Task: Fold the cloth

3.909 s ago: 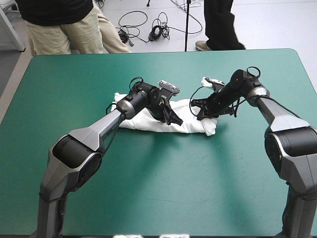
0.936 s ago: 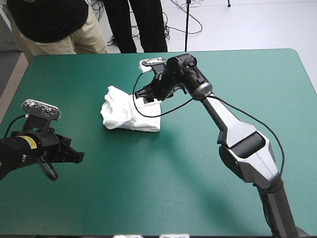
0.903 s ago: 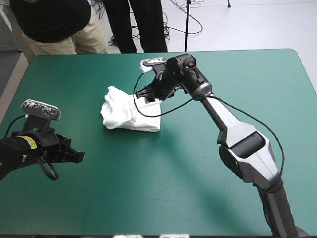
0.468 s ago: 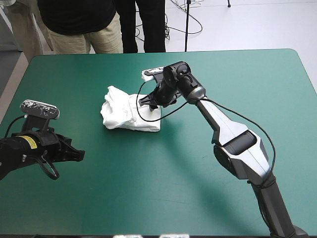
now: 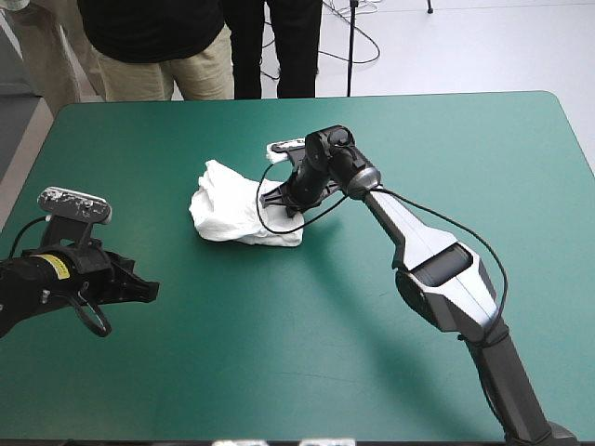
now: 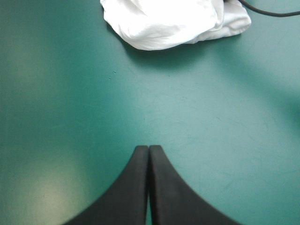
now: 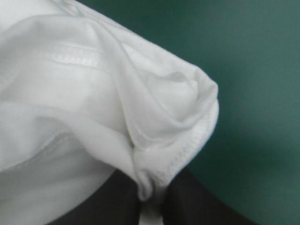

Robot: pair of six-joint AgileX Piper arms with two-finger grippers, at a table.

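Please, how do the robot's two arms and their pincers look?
The right arm has silver-grey links and black joints. The left arm shows a black wrist with a yellow label. The left pincer and right pincer each have two broad black fin-shaped fingers.

Cam setup: one overhead, two on the wrists.
High view sits above and behind the robot, facing forward and down, with the whole table (image 5: 483, 149) in frame. Left wrist cam looks along the left gripper (image 6: 148, 149) across the bare teal-green cover (image 6: 211, 117), with the T-shirt (image 6: 164, 21) well ahead. Right wrist cam looks over the right gripper (image 7: 151, 201), right up against the T-shirt, cloth filling most of it. All three share the T-shirt; high and left wrist views also share the cover beside it.
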